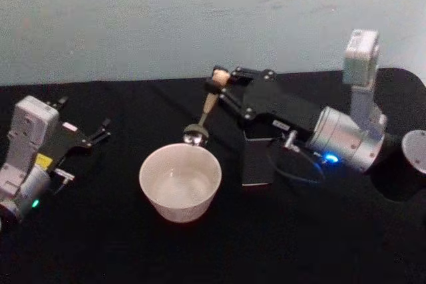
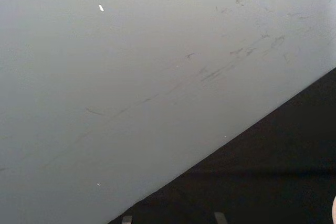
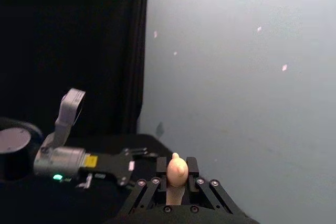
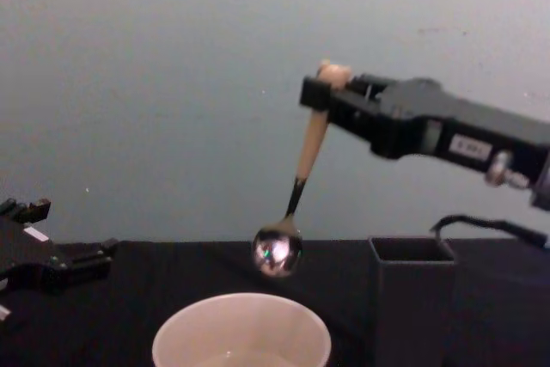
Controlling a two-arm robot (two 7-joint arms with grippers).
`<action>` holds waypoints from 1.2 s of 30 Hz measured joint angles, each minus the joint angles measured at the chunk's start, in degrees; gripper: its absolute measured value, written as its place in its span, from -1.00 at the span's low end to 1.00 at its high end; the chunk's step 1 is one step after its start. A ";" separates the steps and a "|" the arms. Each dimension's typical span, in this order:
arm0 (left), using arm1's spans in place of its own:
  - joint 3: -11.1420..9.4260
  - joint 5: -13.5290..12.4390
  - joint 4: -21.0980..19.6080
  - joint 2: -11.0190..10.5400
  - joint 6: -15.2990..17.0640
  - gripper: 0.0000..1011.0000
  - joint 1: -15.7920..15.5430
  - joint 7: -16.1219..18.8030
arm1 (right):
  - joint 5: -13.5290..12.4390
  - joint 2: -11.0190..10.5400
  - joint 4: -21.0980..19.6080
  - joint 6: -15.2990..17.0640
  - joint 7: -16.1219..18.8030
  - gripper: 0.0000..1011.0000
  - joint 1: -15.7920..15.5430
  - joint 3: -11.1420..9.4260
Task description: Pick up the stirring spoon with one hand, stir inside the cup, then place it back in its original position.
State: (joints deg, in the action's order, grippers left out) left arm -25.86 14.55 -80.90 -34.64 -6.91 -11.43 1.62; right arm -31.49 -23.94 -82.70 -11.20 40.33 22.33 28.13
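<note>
My right gripper (image 1: 220, 83) is shut on the top of the stirring spoon (image 1: 208, 108), just below its tiny bear head (image 3: 177, 170). The spoon hangs tilted in the air. Its shiny metal bowl (image 4: 277, 251) is just above the far rim of the cream-white cup (image 1: 180, 181), outside the cup. In the chest view the right gripper (image 4: 321, 96) reaches in from the right, above the cup (image 4: 242, 333). The dark square holder (image 1: 258, 159) stands right of the cup, under the right arm, its mouth (image 4: 411, 251) empty. My left gripper (image 1: 85, 115) rests open at the table's left.
A black cloth covers the table (image 1: 100, 244), with a pale wall close behind it. A grey round disc (image 1: 416, 151) sits at the right edge. Bare cloth lies in front of the cup and between the cup and the left arm.
</note>
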 joint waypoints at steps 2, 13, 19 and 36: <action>0.00 0.00 0.00 0.00 0.00 0.98 0.00 0.00 | 0.37 0.24 0.64 -0.16 0.34 -0.58 0.25 0.63; 0.00 0.00 0.00 0.00 0.00 0.98 0.00 0.00 | 4.10 1.62 5.81 -2.23 2.55 -0.58 1.58 4.88; 0.00 0.00 0.00 0.00 0.00 0.98 0.00 0.00 | 5.70 2.84 8.46 -3.83 2.88 -0.58 2.28 6.03; 0.00 0.00 0.00 0.00 0.00 0.98 0.00 0.00 | 10.56 6.67 15.59 -8.42 1.75 -0.58 4.37 6.96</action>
State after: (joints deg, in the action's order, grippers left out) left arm -25.86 14.55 -80.90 -34.65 -6.91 -11.43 1.62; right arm -20.94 -17.27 -67.11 -19.62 42.08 26.71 35.09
